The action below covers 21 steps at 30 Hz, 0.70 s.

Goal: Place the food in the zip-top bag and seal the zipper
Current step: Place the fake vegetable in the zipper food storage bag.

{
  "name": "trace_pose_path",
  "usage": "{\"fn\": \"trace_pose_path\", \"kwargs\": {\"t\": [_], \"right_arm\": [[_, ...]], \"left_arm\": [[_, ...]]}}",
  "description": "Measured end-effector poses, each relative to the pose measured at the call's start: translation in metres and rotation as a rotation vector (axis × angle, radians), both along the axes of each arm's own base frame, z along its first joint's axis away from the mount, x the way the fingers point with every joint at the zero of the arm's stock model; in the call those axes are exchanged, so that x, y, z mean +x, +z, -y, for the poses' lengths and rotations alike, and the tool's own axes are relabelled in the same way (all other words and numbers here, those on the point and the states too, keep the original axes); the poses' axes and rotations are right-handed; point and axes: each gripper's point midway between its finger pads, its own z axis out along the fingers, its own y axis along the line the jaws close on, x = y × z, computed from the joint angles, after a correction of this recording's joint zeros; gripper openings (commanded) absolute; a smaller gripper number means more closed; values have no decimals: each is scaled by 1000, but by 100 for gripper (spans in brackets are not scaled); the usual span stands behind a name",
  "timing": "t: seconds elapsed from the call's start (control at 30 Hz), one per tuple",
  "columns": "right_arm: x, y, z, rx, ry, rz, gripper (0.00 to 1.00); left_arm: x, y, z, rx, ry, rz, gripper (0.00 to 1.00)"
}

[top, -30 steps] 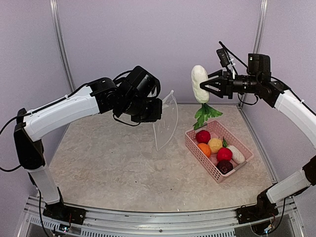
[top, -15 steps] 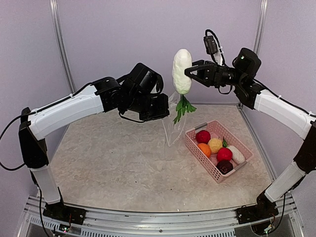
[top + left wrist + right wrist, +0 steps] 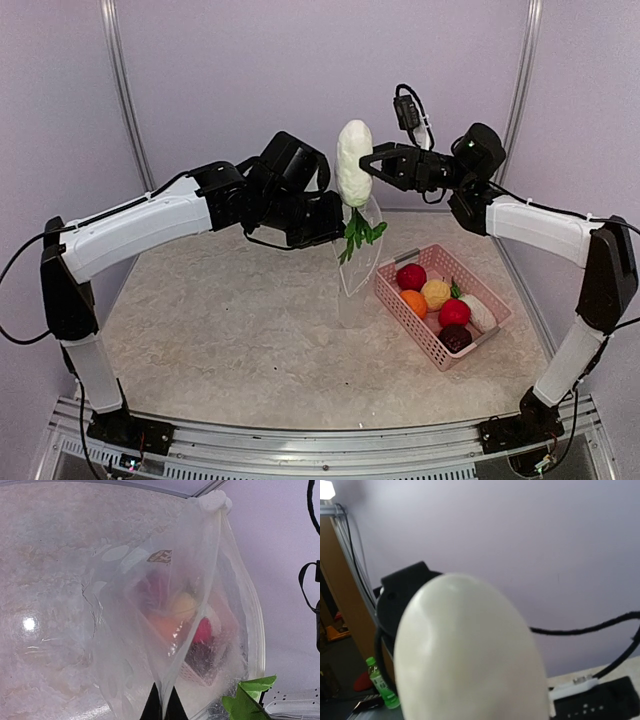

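1. The right gripper (image 3: 370,165) has swung to 9 o'clock across the top view. It has carried the white radish (image 3: 351,162) from above the far end of the pink basket (image 3: 402,300) to a spot directly over the zip-top bag (image 3: 361,258). Its fingers are clenched on the radish's side, and the radish hangs upright with its green leaves (image 3: 358,232) at 6 o'clock.

2. The left gripper (image 3: 162,706) has kept the bag raised and brought it toward the radish. Its fingertips are pinched shut on a fold of the clear film, so the bag hangs in the air with its lower edge near the table (image 3: 220,330).

3. The leaves now overlap the bag's top edge in the top view. In the left wrist view a leaf tip shows at 5 o'clock, just beside the pale zipper (image 3: 258,630) (whether it is inside the mouth or outside it cannot be told).

4. The first piece is therefore lined up for lowering but is not yet bagged.

5. The remaining food (image 3: 436,293) lies in the basket at 4 o'clock from the bag: red, yellow, orange and dark purple balls and a white piece. The zipper is unsealed.
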Motion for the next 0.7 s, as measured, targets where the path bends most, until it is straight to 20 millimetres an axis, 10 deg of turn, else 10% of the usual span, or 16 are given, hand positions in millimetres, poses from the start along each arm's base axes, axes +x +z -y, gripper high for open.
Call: {"fn": "trace_pose_path", "kwargs": {"t": [0.23,0.57,0.7], "right_arm": [[-1,-27,-2,-48,-6,29,29],[-3,-73,-1,-149,-35,52,33],[0,-81,0,-176,-65,76,63]], "left_arm": [[-5,-13,-9,18,4,-22,0],[-10,20,-15,-69,5,34,0],[-9,17,-17,-67,11,36,0]]}}
